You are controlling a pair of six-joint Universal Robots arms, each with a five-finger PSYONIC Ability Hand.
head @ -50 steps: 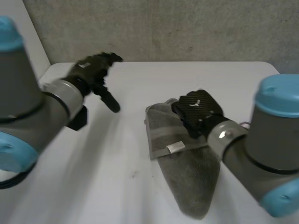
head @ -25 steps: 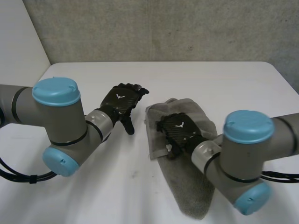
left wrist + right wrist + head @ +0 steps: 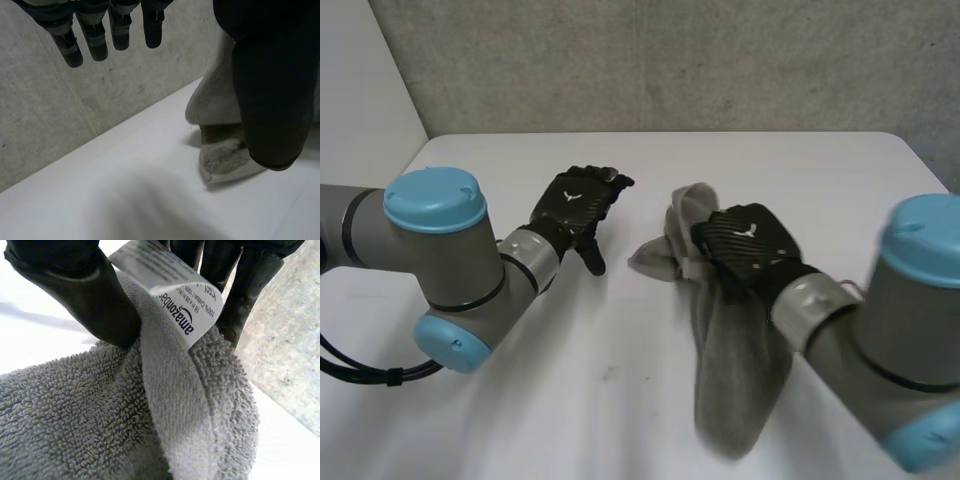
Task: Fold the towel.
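A grey towel (image 3: 735, 375) lies bunched in a long strip on the white table (image 3: 800, 170), right of the middle. My right hand (image 3: 745, 245) is shut on its far end, lifting that end off the table. In the right wrist view the thumb (image 3: 85, 295) and fingers (image 3: 252, 285) pinch the towel (image 3: 100, 410) at its hem, right by a white label (image 3: 172, 287). My left hand (image 3: 578, 205) hovers open to the left of the towel, apart from it. Its straight fingers (image 3: 95, 37) point toward the wall, and the towel's end (image 3: 222, 130) lies beside its thumb (image 3: 272, 100).
A grey concrete wall (image 3: 670, 60) rises behind the table's far edge. Both grey arms with light-blue caps (image 3: 435, 200) reach in from the near side.
My right hand has closed on the towel's far end and raised it, pulling the flat fold into a narrow strip. My left hand came in toward the towel and is still moving.
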